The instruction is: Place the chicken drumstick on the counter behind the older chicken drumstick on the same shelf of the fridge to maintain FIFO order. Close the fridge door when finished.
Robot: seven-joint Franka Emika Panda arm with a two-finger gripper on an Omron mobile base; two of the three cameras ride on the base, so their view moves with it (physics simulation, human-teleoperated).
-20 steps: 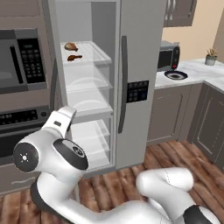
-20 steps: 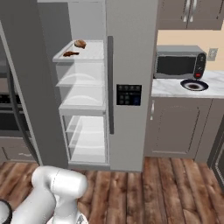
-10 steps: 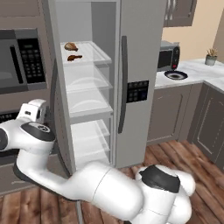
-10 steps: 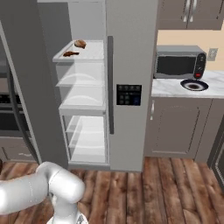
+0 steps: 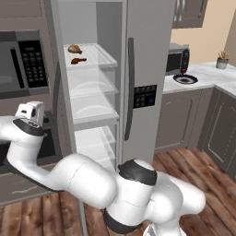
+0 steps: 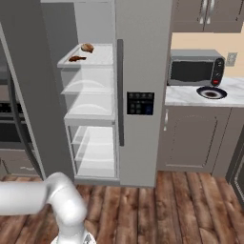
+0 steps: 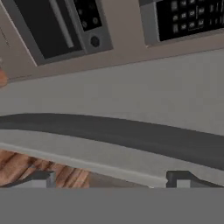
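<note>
The fridge [image 5: 147,46] stands with its left fridge door [image 6: 33,95] swung open. On the top shelf [image 5: 99,55] the plump tan chicken drumstick [image 5: 74,48] [image 6: 87,47] lies behind the slim dark older chicken drumstick [image 5: 78,60] [image 6: 76,58]. My arm reaches far left, and the hand [image 5: 30,113] sits at the outer side of the open door. In the hand view my gripper [image 7: 109,179] is open, its fingertips [image 7: 41,178] wide apart and just short of the door's long dark handle [image 7: 113,131]. Nothing is between them. The marble counter [image 5: 207,76] is to the right.
A microwave [image 6: 195,69] and a dark round dish [image 6: 211,92] stand on the counter right of the fridge. A built-in oven and microwave wall [image 5: 20,60] lies behind the open door. The lower fridge shelves [image 6: 93,102] are bare. The floor is wood [image 6: 157,205].
The arm has swung from in front of the fridge out to the left, bringing the hand up to the outer face of the open door. Both drumsticks stay on the shelf.
</note>
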